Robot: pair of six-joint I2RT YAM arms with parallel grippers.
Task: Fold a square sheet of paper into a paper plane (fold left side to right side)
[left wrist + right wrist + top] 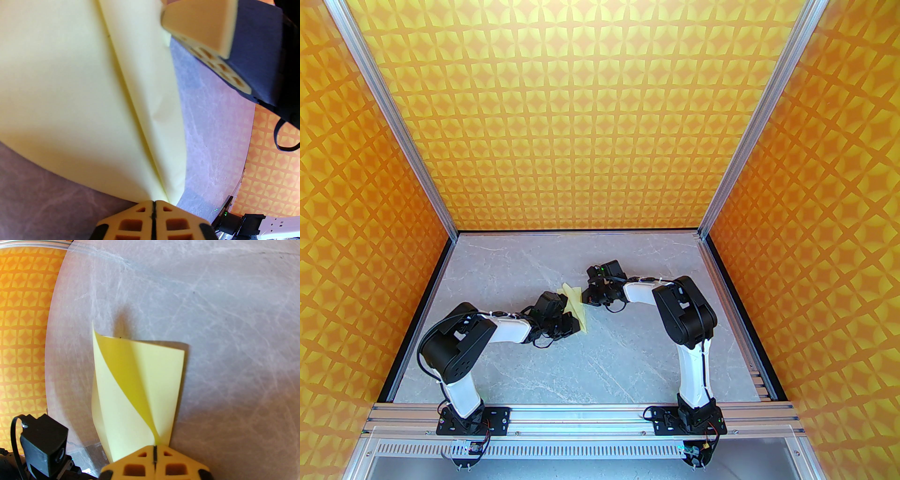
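The pale yellow sheet of paper [576,308] is folded into a slim, creased, plane-like shape and held just above the marble table between both arms. My left gripper [571,324] is shut on its near end; in the left wrist view the fingertips [153,207] pinch the paper [70,93] along a long crease. My right gripper [585,298] is shut on the far end. In the right wrist view its gripper [154,448] clamps the folded paper [161,380], and one flap [103,380] curls up on the left. The right fingers [201,25] touch the paper's lower end in that view.
The grey marble table [628,356] lies inside orange patterned walls [600,117] with aluminium posts. The left arm's wrist camera [44,444] sits close at the lower left of the right wrist view. An aluminium rail [581,415] runs along the near edge.
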